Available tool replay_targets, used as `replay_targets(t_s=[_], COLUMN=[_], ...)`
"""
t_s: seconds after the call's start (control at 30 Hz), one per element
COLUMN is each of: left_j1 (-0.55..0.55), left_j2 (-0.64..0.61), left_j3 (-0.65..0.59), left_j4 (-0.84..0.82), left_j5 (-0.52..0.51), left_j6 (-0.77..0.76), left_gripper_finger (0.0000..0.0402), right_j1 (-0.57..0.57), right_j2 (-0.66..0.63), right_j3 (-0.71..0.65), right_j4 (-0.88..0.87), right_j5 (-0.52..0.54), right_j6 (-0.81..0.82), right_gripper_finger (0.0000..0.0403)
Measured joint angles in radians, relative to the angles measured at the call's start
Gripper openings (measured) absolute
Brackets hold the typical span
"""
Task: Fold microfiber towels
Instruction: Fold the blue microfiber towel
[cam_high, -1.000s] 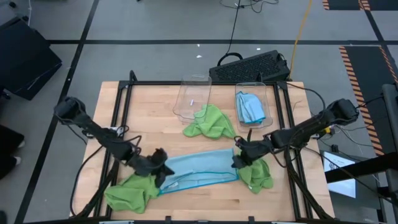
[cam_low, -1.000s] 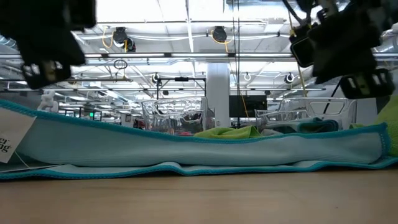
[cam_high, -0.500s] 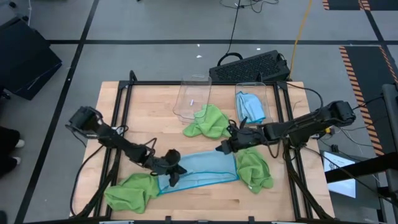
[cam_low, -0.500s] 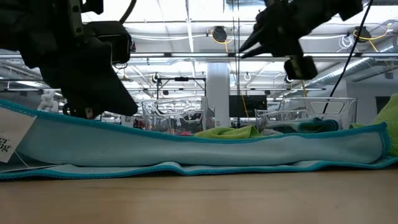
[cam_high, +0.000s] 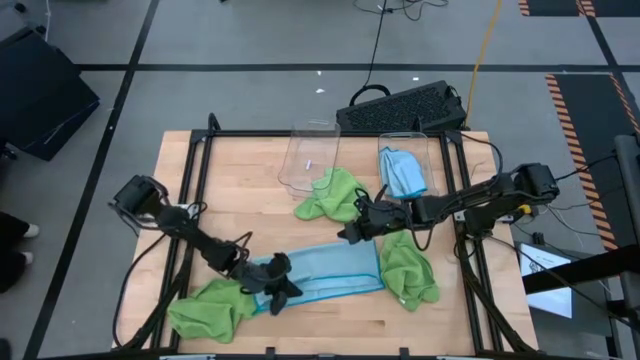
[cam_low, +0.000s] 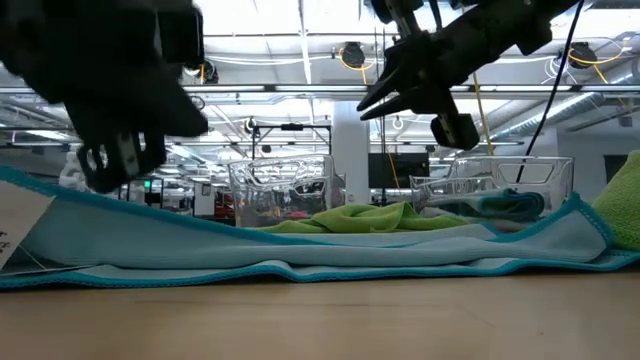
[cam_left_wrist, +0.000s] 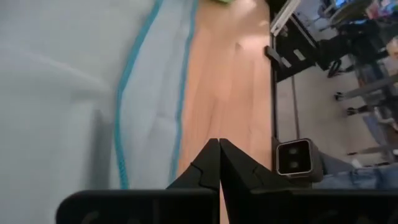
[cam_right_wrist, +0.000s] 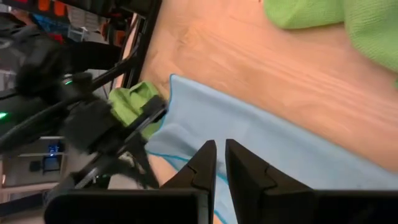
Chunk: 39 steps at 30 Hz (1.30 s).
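Note:
A light blue microfiber towel (cam_high: 325, 272) lies as a long folded strip near the table's front edge; the low view shows it (cam_low: 320, 245) with a white tag (cam_low: 15, 225) at its left end. My left gripper (cam_high: 283, 292) is shut low over the strip's near left corner; its tips (cam_left_wrist: 219, 152) hold nothing. My right gripper (cam_high: 345, 237) is shut in the air above the strip's far edge, tips (cam_right_wrist: 218, 155) empty, pointing toward the table's left. Three lime green towels lie crumpled: near left (cam_high: 210, 308), right (cam_high: 410, 270), middle (cam_high: 340, 195). My left gripper hangs shut just over the blue towel's near left corner (cam_left_wrist: 149, 143), slanting down from the table's left. I cannot tell whether its tips touch the cloth.
Two clear plastic bins stand at the far side: one (cam_high: 310, 155) holds nothing that shows, the other (cam_high: 402, 170) holds a light blue towel. A black case with a handle lies beyond the table's far edge. Black frame rails (cam_high: 190, 180) run along both sides. Bare wood shows at the far left.
My right gripper has left the blue towel's right end, rising and going toward the table's left and far side, turning to point left. My left gripper has sunk and gone right and nearer over the towel's left end. The towel's upper layer has sagged lower at its right end.

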<state>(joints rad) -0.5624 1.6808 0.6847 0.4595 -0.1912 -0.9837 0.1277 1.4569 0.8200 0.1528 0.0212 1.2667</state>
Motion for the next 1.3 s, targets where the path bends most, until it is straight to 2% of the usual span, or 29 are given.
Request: replay_targets(t_s=[0.3, 0.43, 0.53, 0.63, 0.8, 0.97, 1.13, 1.3], left_j1=[-0.026, -0.009, -0.003, -0.002, -0.001, 0.000, 0.007, 0.004], left_j2=[-0.015, -0.015, -0.015, -0.015, -0.015, -0.015, 0.005, 0.058], left_j3=[0.144, 0.172, 0.176, 0.176, 0.176, 0.176, 0.176, 0.175], left_j4=[-0.358, -0.492, -0.510, -0.555, -0.586, -0.594, -0.611, -0.551], left_j5=[-0.143, -0.150, -0.152, -0.151, -0.152, -0.207, -0.223, -0.185], left_j6=[-0.030, -0.089, -0.122, -0.185, -0.265, -0.289, -0.321, -0.326], left_gripper_finger=[0.0005, 0.0003, 0.0007, 0.0007, 0.0005, 0.0015, 0.0003, 0.0018], right_j1=[0.003, 0.036, 0.055, 0.058, 0.059, 0.060, 0.075, 0.083], right_j2=[0.001, 0.001, 0.001, 0.001, 0.012, 0.076, 0.155, 0.223], right_j3=[0.000, -0.009, -0.039, -0.073, -0.108, -0.114, -0.114, -0.114], right_j4=[-0.043, -0.037, 0.042, 0.100, 0.090, 0.090, 0.205, 0.301], right_j5=[0.018, 0.132, 0.247, 0.288, 0.262, 0.175, 0.156, 0.114], right_j6=[0.001, -0.014, -0.018, 0.066, 0.109, 0.148, 0.174, 0.201], right_gripper_finger=[0.0026, 0.0026, 0.0026, 0.0026, 0.0026, 0.0026, 0.0026, 0.0026])
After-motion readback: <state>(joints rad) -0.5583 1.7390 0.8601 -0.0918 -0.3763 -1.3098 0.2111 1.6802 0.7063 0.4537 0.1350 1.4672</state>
